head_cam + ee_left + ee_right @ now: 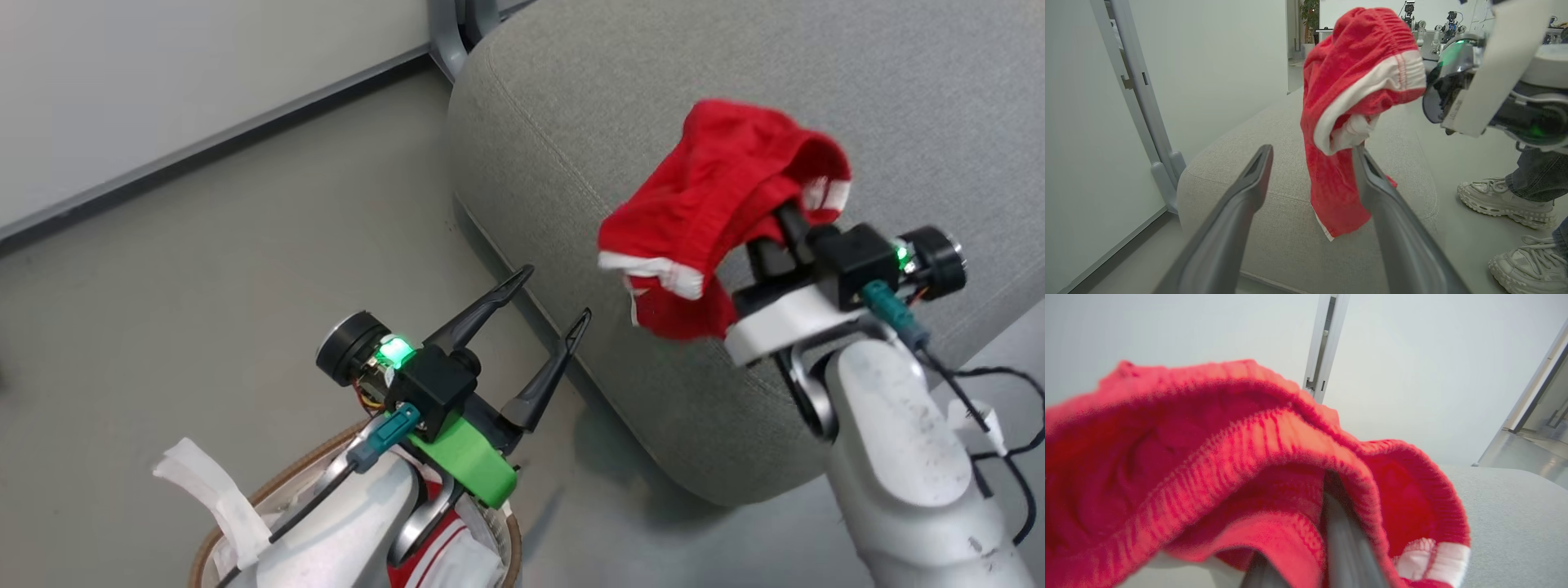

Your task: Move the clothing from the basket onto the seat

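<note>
Right hand (780,235) pinching red garment (702,204), hanging lengthwise down | left hand (553,294) splayed, empty

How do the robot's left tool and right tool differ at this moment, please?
The left tool is open and empty; the right tool grips a red garment. The left tool is near the basket; the right tool is over the seat. Both have long dark fingers.
</note>
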Robot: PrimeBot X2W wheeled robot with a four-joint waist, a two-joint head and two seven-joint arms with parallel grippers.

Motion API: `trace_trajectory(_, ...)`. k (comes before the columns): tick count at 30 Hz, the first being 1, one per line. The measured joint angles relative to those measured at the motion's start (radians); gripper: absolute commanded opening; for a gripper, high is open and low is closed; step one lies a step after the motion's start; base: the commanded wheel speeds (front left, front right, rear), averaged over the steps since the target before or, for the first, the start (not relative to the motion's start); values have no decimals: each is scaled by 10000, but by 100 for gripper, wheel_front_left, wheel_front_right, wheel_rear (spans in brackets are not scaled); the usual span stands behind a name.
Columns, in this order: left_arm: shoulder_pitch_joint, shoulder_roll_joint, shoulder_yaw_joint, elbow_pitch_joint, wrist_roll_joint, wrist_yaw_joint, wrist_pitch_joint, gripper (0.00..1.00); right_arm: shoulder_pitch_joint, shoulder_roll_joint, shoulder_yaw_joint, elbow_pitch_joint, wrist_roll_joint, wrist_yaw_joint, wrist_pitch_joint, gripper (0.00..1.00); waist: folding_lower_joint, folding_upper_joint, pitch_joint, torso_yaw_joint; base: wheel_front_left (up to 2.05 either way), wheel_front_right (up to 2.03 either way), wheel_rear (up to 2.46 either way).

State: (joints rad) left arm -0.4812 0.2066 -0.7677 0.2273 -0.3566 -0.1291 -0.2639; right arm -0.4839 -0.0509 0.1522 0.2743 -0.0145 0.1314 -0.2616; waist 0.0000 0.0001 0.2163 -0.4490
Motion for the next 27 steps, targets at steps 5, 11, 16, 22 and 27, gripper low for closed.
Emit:
trace_trajectory(5,-204,627,-178,-322,-31,-2,0,100,-1660,-272,-1204,439,-945,0,0,0,1,0,760,79,0,0,0)
trace_trajectory(11,-484,1264,-157,-786,-125,-2,0,100,-3413,-562,-2543,1484,-2040,2,0,0,2,0,1770,554,0,0,0)
trace_trajectory(16,-642,1703,2,-1103,-199,0,0,100,-4569,-769,-4397,2201,-3212,2,13,0,2,0,2627,1044,0,0,0)
trace_trajectory(22,-653,2038,115,-1246,-280,0,0,100,-5104,-779,-6867,2359,-4709,2,303,0,3,0,3485,1627,0,0,0)
trace_trajectory(27,-637,2180,238,-1200,-334,-2,0,100,-5133,-399,-7917,2809,-5262,2,612,78,2,-1,4001,2051,0,0,0)
